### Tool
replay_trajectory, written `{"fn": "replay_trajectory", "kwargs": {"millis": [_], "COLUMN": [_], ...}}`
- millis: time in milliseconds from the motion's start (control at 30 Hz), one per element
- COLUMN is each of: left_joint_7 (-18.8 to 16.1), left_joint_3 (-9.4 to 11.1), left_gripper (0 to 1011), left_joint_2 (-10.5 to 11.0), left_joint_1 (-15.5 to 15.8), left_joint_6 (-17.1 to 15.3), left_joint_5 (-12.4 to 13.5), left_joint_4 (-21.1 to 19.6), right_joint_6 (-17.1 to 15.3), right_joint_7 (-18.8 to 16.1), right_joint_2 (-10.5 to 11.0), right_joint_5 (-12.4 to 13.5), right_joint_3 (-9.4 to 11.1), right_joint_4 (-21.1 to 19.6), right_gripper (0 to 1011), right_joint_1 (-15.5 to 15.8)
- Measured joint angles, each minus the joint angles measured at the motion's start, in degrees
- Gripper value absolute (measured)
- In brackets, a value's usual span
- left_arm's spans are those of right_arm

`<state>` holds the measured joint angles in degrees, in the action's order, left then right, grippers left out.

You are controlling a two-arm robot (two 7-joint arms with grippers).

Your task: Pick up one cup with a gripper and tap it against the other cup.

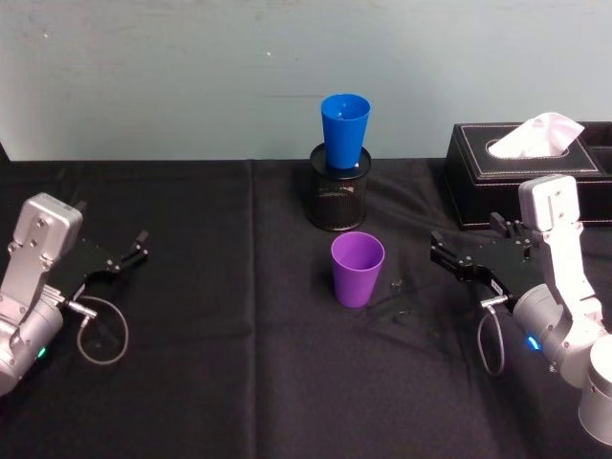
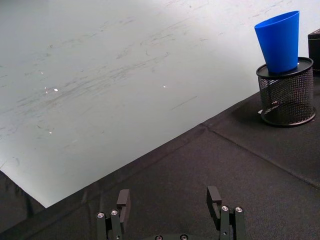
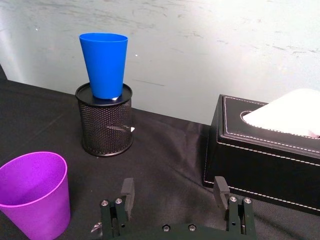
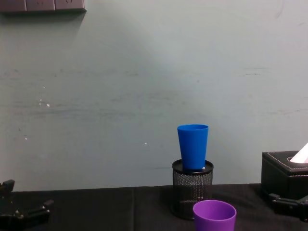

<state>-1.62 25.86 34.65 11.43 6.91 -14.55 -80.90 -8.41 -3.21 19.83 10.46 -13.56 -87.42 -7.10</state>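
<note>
1. Work surface: a table covered in black cloth (image 1: 210, 382) runs back to a pale wall (image 1: 172, 76). The cloth's far edge meets the wall just behind the objects. A wide bare stretch of cloth lies between the left gripper and the cups; a narrower bare strip separates the purple cup from the right gripper.

2. Purple cup (image 1: 357, 269): stands upright, mouth up, on the cloth near the table's centre, in front of the mesh holder and apart from it. Nothing touches it.

3. Blue cup (image 1: 344, 130): stands upright on top of the black mesh holder (image 1: 338, 198), raised above the purple cup's level and behind it. The holder sits near the far edge of the cloth.

4. Obstruction: a black tissue box (image 1: 521, 172) with white tissue protruding stands on the right at the back, just behind the right gripper and to the right of the mesh holder.

5. Right gripper (image 1: 441, 251): low over the cloth to the right of the purple cup, pointing toward the wall, well short of contact. In the right wrist view its fingers (image 3: 127, 192) are spread apart with nothing between them.

6. Left gripper (image 1: 142, 246): at the table's left side, far from both cups. Fingers spread, holding nothing.
</note>
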Motion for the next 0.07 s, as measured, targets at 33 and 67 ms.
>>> {"fn": "replay_trajectory", "kwargs": {"millis": [33,67], "left_joint_7": [0.0,0.0], "left_joint_3": [0.0,0.0], "left_gripper": [1000,1000], "left_joint_2": [0.0,0.0], "left_joint_1": [0.0,0.0], "left_joint_6": [0.0,0.0], "left_joint_5": [0.0,0.0], "left_joint_4": [0.0,0.0], "right_joint_6": [0.0,0.0], "right_joint_7": [0.0,0.0], "right_joint_2": [0.0,0.0], "right_joint_5": [0.0,0.0], "right_joint_3": [0.0,0.0], "right_joint_4": [0.0,0.0], "right_gripper": [1003,1003], "right_joint_1": [0.0,0.0]}}
